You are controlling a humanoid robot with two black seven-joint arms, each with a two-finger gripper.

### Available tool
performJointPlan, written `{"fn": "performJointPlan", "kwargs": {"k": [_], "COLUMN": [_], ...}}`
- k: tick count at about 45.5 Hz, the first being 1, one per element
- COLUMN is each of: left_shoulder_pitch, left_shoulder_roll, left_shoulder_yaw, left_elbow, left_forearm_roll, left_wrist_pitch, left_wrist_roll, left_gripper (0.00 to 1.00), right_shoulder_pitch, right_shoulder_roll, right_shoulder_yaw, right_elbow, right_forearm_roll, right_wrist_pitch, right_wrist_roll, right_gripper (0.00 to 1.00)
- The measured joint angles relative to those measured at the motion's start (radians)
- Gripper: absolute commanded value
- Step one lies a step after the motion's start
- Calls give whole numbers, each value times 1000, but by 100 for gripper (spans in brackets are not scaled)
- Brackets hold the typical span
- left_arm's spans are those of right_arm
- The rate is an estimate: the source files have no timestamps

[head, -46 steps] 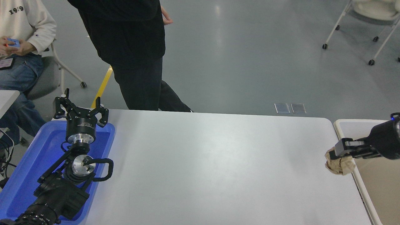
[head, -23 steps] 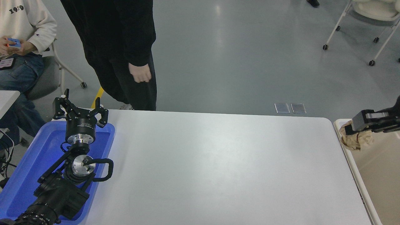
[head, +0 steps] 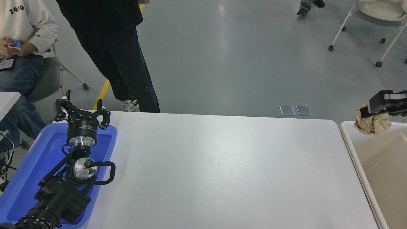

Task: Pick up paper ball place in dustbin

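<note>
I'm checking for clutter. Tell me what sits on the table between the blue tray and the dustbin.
Nothing: in the head view the white table is bare from the blue tray across to the dustbin. The paper ball hangs in the right claw above the dustbin's far corner.

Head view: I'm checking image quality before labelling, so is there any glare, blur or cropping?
Head view: soft glare streaks on the floor; the white table is evenly lit; the paper ball is sharp; the right gripper is cropped at the right edge.
</note>
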Motion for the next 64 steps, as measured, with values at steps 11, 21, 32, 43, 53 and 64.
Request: {"fn": "performJointPlan", "kwargs": {"k": [11,21,32,43,53,64], "left_shoulder_pitch": [0,0,0,0,0,0], "left_shoulder_roll": [0,0,0,0,0,0], "left_shoulder_yaw": [0,0,0,0,0,0], "left_elbow": [0,0,0,0,0,0], "left_forearm_roll": [0,0,0,0,0,0], "left_wrist_pitch": [0,0,0,0,0,0], "left_wrist_roll": [0,0,0,0,0,0], "left_gripper": [99,99,99,99,99,99], "right_shoulder_pitch": [-38,-183,-425,-728,-1044,-1303], "right_shoulder_roll": [3,-12,-9,46,144,294], "right_shoulder_yaw": [8,47,134,265,490,684], "right_elbow": [-239,-492,-693,-863,-1094,-1334], "right_forearm_roll": [92,187,316,445,501,521], "right_wrist_pitch": [0,-69,-229,-380,-433,-468], "right_wrist_roll": [-4,2,4,5,6,9], "right_gripper": [0,0,0,0,0,0]}}
